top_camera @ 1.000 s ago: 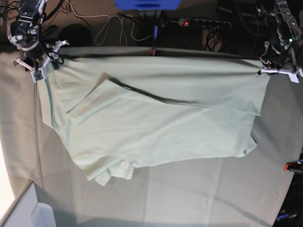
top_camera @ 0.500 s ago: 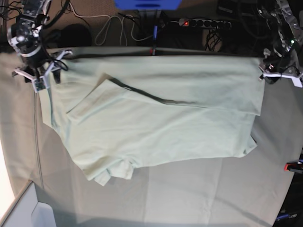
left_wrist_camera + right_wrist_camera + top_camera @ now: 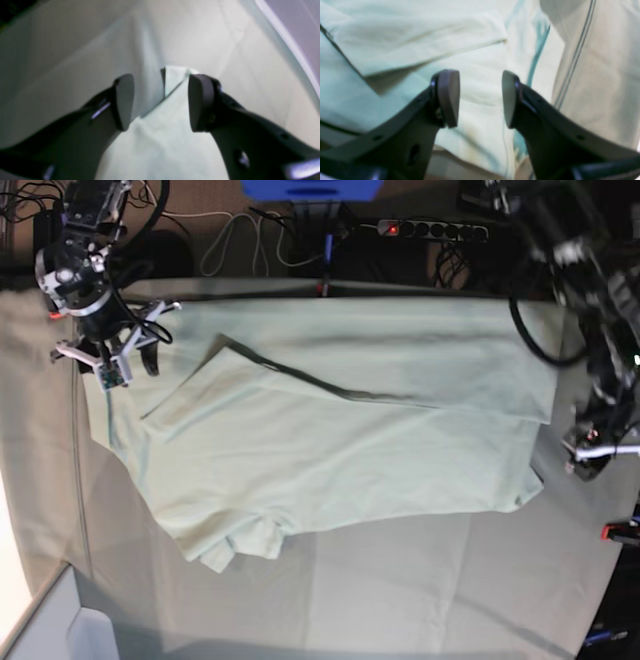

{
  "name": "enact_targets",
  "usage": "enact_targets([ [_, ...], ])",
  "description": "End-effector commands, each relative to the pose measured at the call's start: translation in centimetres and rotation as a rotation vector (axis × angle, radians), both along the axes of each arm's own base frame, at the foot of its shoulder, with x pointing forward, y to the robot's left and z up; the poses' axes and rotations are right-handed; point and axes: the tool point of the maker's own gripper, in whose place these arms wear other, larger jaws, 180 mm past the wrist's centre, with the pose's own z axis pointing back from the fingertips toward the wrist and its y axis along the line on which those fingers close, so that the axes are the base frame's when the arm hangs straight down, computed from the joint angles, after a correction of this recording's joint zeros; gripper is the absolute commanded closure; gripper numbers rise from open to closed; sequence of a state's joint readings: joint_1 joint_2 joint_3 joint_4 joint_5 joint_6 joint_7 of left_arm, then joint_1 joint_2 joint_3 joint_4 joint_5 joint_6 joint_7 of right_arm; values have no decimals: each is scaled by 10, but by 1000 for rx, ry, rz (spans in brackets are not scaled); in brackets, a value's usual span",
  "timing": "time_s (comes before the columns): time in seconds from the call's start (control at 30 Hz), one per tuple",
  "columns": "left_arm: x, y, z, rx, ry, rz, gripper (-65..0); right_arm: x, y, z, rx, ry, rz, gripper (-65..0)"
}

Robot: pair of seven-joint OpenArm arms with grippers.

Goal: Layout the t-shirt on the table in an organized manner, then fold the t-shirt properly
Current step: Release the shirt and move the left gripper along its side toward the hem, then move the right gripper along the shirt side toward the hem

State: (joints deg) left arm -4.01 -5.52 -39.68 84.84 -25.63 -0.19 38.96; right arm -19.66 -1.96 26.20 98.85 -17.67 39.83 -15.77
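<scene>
Table front: bare grey-green cloth of the table [image 3: 420, 590] fills the near part of the base view, creased, with nothing lying on it
T-shirt: the t-shirt [image 3: 340, 440] lies spread across the middle and far part of the table, one panel folded diagonally over the body, a small bunched corner at its near left edge
Right gripper: the right gripper [image 3: 110, 350] hangs over the shirt's far left corner; jaws parted, nothing between them
Left gripper: the left gripper [image 3: 598, 448] sits off the shirt's right edge, over the table; jaws parted, gripping nothing
How it handles: judged light, soft and limp; it will sag and crease when lifted, so corners and hems look the best places to pinch, both at once to keep an edge straight
Right wrist view only: the folded flap's hem [image 3: 432, 57] close up, beyond the open pads [image 3: 450, 97]
Left wrist view: a small upturned shirt corner [image 3: 175, 77] just beyond the pads [image 3: 200, 102], also visible in the base view
</scene>
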Motion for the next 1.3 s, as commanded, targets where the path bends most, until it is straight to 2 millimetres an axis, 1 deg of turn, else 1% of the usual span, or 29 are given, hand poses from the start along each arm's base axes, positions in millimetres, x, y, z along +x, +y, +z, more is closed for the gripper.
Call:
enact_targets([
  [0.0,17,10,9,-1,-31,19,-337,4,-6,10,-6,-38,-6,-280],
  [0.03,30,14,6,-26,-24,24,-337,3,-11,10,-10,-37,-17,-280],
  [0.1,53,16,-5,-89,-7,30,-337,1,-18,11,-18,-37,-36,-280],
  [0.2,75,19,-22,-170,41,38,-337,-2,-28,12,-30,-36,-64,-280],
  [0.27,86,20,-29,-199,50,51,-337,-3,-29,12,-30,-36,-66,-280],
  [0.3,93,19,-31,-191,48,51,-337,-3,-29,12,-30,-36,-66,-280],
  [0.37,99,16,-39,-135,58,35,-337,-4,-30,13,-38,-36,-63,-280],
  [0.43,106,6,-46,-61,60,1,-337,-1,-30,15,-38,-46,-61,-280],
  [0.57,107,-10,-63,41,71,-48,-337,1,-35,18,-58,-49,-46,-280],
  [0.6,106,-13,-68,52,82,-58,-337,5,-35,20,-60,-58,-43,-280],
  [0.67,100,-13,-80,55,103,-51,-337,8,-38,22,-63,-65,-50,-280],
  [0.73,96,-13,-86,53,106,-40,-337,9,-45,24,-83,-61,-42,-280],
  [0.87,96,-11,-86,61,95,-33,-337,8,-49,24,-95,-56,-39,-280],
  [1.07,100,-11,-82,70,85,-35,-337,6,-47,22,-90,-51,-41,-280],
  [1.27,99,-12,-83,71,89,-37,-334,4,-48,21,-92,-47,-41,-280],
])
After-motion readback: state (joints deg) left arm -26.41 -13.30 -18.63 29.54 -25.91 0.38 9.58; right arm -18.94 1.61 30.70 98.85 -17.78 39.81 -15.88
